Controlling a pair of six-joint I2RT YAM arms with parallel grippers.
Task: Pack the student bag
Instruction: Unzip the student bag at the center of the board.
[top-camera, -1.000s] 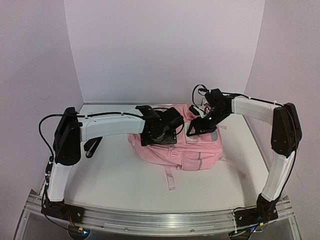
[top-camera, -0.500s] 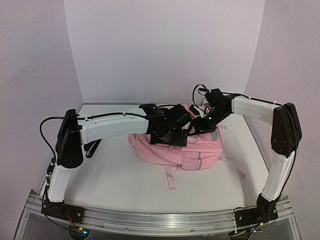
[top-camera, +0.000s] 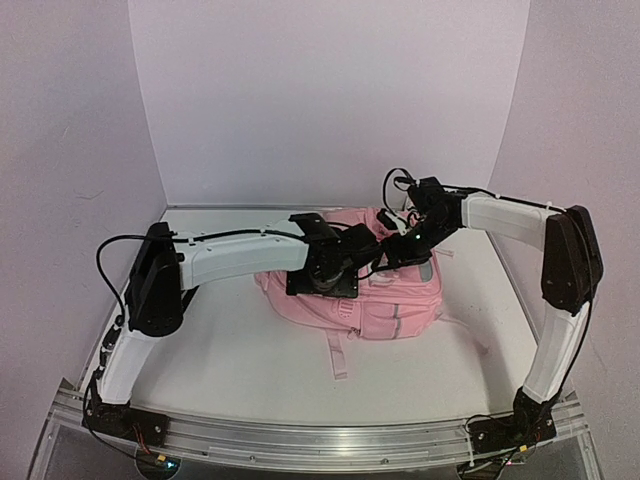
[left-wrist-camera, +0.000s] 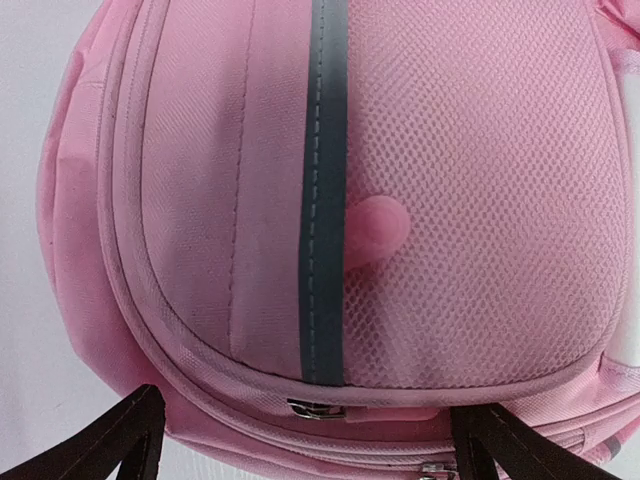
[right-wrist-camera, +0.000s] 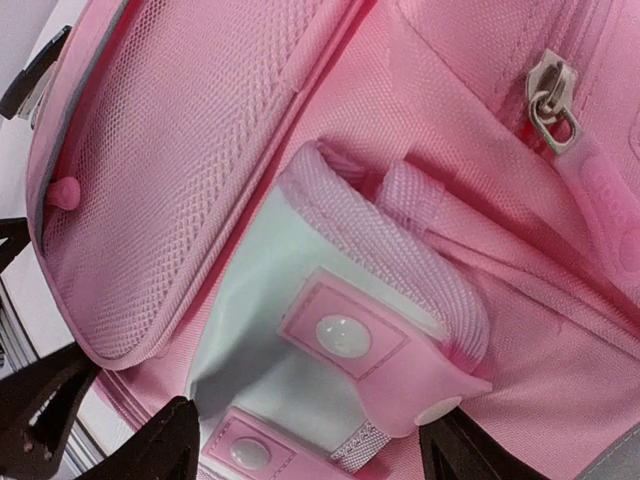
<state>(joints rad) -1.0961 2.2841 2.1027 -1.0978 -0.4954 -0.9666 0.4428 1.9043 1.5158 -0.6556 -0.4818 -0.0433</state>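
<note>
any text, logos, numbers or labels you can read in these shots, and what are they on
None can be read in any view.
Pink zip puller tab on the student bag: faint raised marks, too blurred to read.
Snap patches: blank.
Grey reflective strip: blank.

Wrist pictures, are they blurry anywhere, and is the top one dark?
Left wrist: the student bag fills the frame, mesh sharp, fingertips at the bottom soft. Right wrist: fabric crisp, fingers blurred. Top view: evenly lit, only faint shadows on the table.
</note>
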